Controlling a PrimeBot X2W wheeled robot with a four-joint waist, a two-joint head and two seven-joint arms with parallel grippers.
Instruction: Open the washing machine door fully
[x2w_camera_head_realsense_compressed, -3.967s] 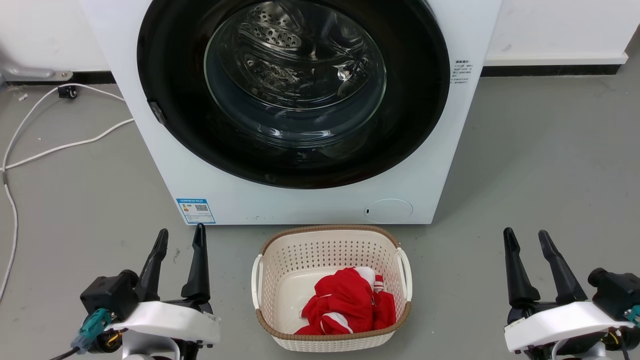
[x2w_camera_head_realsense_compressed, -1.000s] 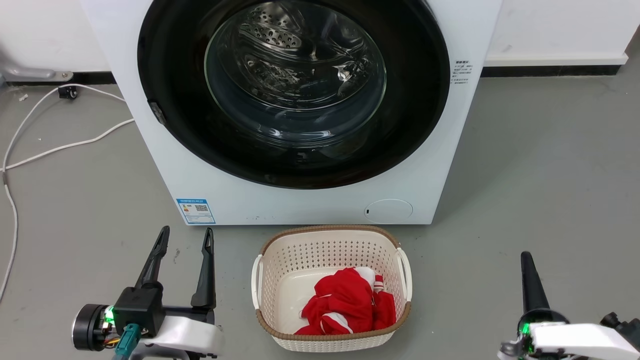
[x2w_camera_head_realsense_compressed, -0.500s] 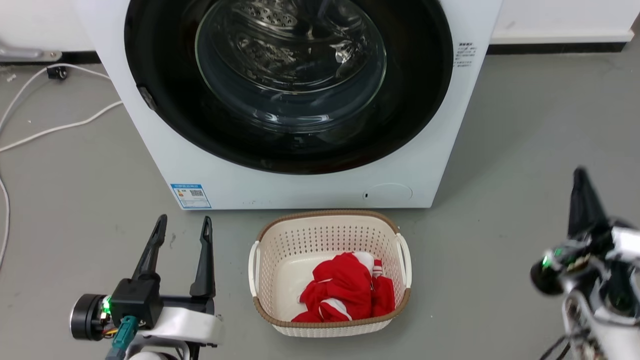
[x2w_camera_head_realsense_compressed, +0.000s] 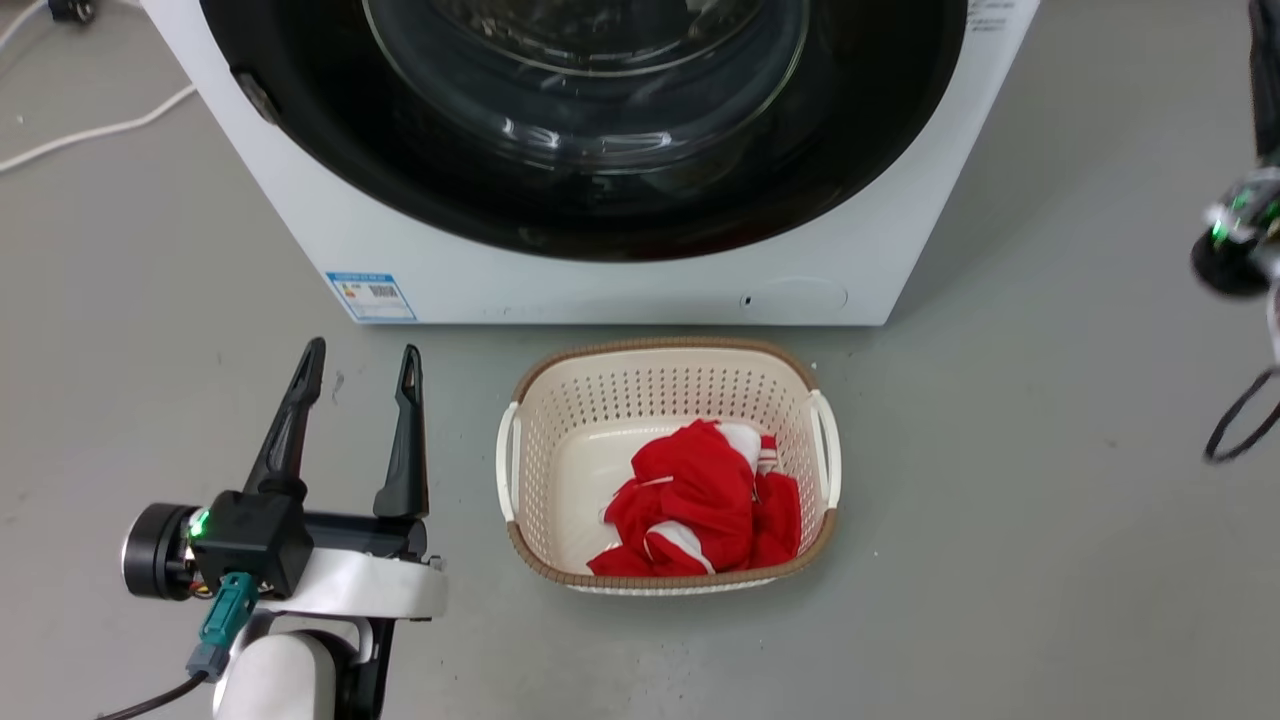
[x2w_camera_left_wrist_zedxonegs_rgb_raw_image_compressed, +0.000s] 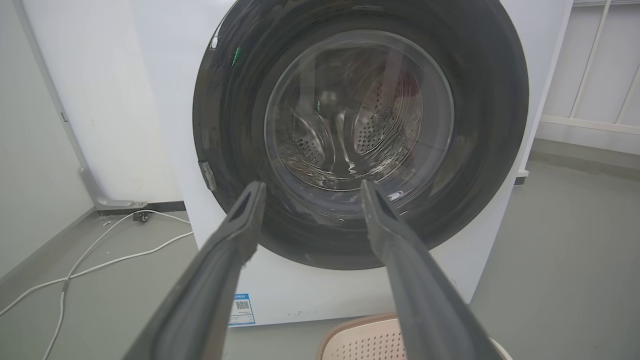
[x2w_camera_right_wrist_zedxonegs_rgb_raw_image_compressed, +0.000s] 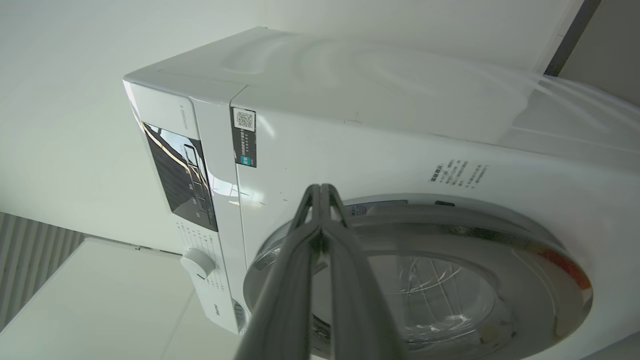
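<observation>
Washing machine door (x2w_camera_left_wrist_zedxonegs_rgb_raw_image_compressed: 360, 130) lies flat against the front of the washing machine (x2w_camera_head_realsense_compressed: 600, 290), closed as far as we can see, so none of the opening is done. Our left gripper (x2w_camera_head_realsense_compressed: 362, 350) hovers low over the floor (x2w_camera_head_realsense_compressed: 1000, 520), apart from the machine, fingers spread and empty, pointing at the door's lower half. Our right gripper (x2w_camera_right_wrist_zedxonegs_rgb_raw_image_compressed: 320, 192) is up at the machine's right side, fingers pressed together and empty, aimed at the door's rim near the control panel (x2w_camera_right_wrist_zedxonegs_rgb_raw_image_compressed: 180, 170). We judge everything is left: reach the rim, catch it, swing the door wide. A cream basket (x2w_camera_head_realsense_compressed: 665, 362) with red cloth (x2w_camera_head_realsense_compressed: 700, 500) stands just before the machine's front.
</observation>
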